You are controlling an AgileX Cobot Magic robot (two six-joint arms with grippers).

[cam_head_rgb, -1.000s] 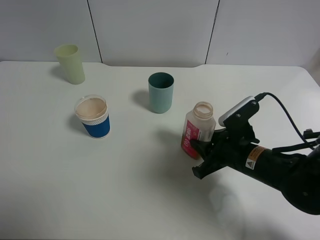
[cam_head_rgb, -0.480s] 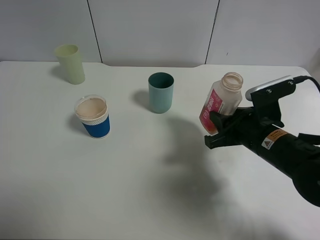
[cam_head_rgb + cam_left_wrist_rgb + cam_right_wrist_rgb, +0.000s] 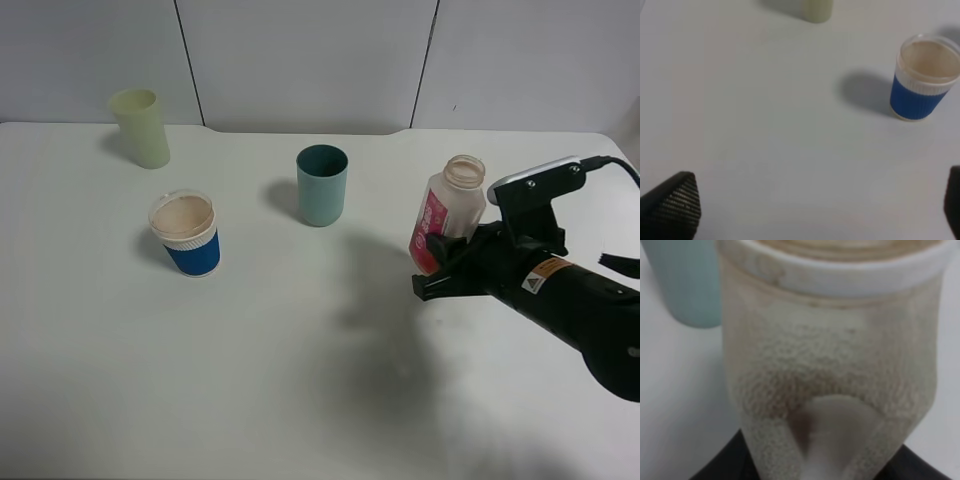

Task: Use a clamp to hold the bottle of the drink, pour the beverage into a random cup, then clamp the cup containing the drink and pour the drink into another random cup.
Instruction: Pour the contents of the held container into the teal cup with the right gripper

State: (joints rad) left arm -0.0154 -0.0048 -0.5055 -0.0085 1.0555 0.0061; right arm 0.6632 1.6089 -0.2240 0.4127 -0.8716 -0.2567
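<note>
The right gripper [image 3: 433, 266] is clenched around the bottle [image 3: 450, 205], which now hangs clear of the counter [image 3: 250, 380] near its right edge, lifted from where it stood a second ago; the teal cup [image 3: 322, 187] waits toward the back edge, so pouring looks next

1. Near half of the table [image 3: 250, 400]: bare, wide passage.
2. Mid-table, the teal cup [image 3: 322, 185]; open gaps either side, toward blue cup [image 3: 187, 235] and bottle [image 3: 448, 212].
3. Far left by the wall: yellow cup [image 3: 140, 127].
4. Right side blocked by right gripper [image 3: 435, 262], bottle held off the table.
</note>
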